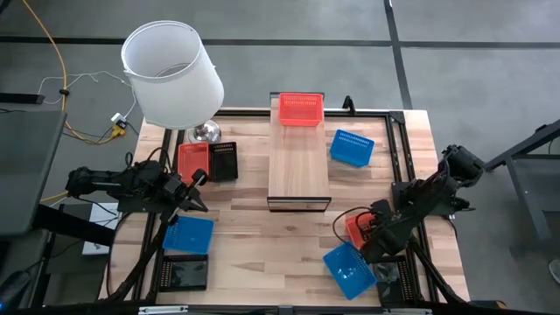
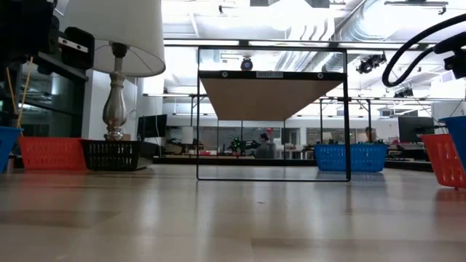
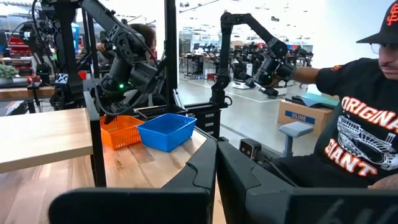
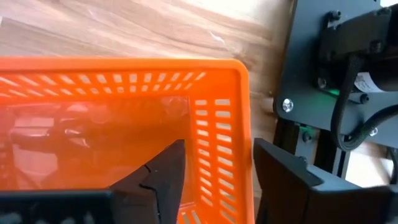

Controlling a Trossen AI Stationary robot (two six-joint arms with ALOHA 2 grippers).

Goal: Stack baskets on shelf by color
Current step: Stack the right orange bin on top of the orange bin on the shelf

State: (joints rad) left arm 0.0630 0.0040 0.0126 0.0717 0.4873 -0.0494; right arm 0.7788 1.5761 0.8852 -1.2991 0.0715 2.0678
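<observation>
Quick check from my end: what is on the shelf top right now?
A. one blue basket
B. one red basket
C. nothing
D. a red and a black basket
B: the high view shows a single red basket at the far end of the shelf, the rest of the plank bare.

The high view looks straight down on the whole table [image 1: 254,227], with the shelf [image 1: 297,171] near its middle. The low view sits at tabletop height, facing level across to that shelf [image 2: 271,94] and the room behind. The left wrist view looks across beside the shelf, while the right wrist view hangs close over a red basket [image 4: 124,124].
</observation>
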